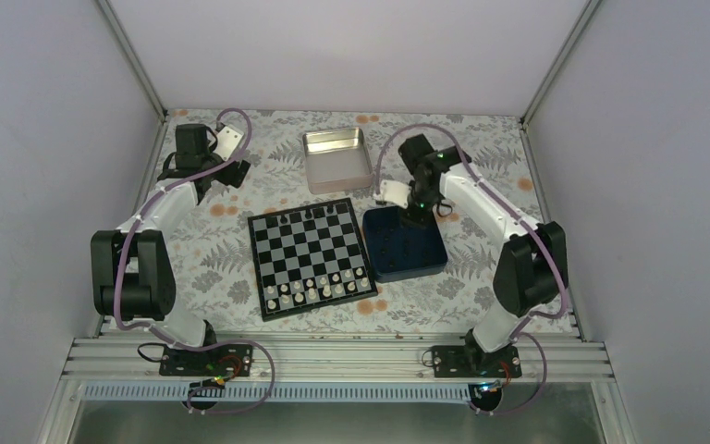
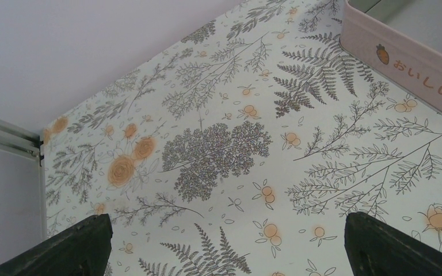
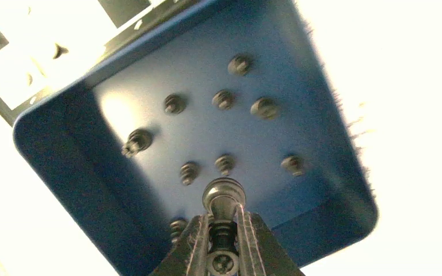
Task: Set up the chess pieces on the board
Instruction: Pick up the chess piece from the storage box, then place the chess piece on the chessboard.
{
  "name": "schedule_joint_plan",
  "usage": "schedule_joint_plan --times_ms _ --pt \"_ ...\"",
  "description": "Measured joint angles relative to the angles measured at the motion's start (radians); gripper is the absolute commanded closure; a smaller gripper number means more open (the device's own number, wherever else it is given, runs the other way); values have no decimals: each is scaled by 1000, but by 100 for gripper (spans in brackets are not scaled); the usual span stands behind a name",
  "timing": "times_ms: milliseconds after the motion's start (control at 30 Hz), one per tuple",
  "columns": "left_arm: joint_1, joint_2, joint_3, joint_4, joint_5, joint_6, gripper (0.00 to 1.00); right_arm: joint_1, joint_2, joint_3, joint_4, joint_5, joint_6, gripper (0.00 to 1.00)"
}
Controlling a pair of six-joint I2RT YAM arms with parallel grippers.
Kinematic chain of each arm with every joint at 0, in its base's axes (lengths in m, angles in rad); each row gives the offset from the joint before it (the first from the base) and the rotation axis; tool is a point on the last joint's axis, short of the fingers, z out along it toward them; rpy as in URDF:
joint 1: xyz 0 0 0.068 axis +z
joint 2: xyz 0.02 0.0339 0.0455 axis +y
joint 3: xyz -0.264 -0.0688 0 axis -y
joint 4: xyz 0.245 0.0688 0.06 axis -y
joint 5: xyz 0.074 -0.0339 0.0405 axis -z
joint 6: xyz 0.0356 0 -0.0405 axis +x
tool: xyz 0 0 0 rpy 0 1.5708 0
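Observation:
The board lies at the table's middle, with a few black chess pieces on its far row. Just right of it, the navy blue box holds several loose black chess pieces. My right gripper hangs above the box, shut on one black chess piece; the piece's round base points toward the box floor. From above, the right gripper is over the box's far edge. My left gripper stands open over bare flowered cloth at the far left, with nothing between its fingers.
Cream-white chessmen fill the board's two near rows. A shiny metal tin, pink-sided in the left wrist view, stands behind the board. Walls close the table's far side and both flanks.

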Motion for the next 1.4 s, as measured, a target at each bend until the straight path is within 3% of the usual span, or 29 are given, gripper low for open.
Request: schedule_joint_plan --times_ms 167,500,633,933,1400 --pt "0 -10 0 0 4 0 0 50 82 241 -44 23 -3 92" --pt "1 -60 -13 3 24 4 0 283 477 799 -63 45 -42 91" --pt "3 -75 -35 8 35 3 0 354 597 916 -40 56 -66 91" --pt "25 -88 -92 26 59 3 0 446 717 939 23 87 -93 89" --pt "47 -92 -123 53 85 3 0 448 774 938 64 131 -101 88"
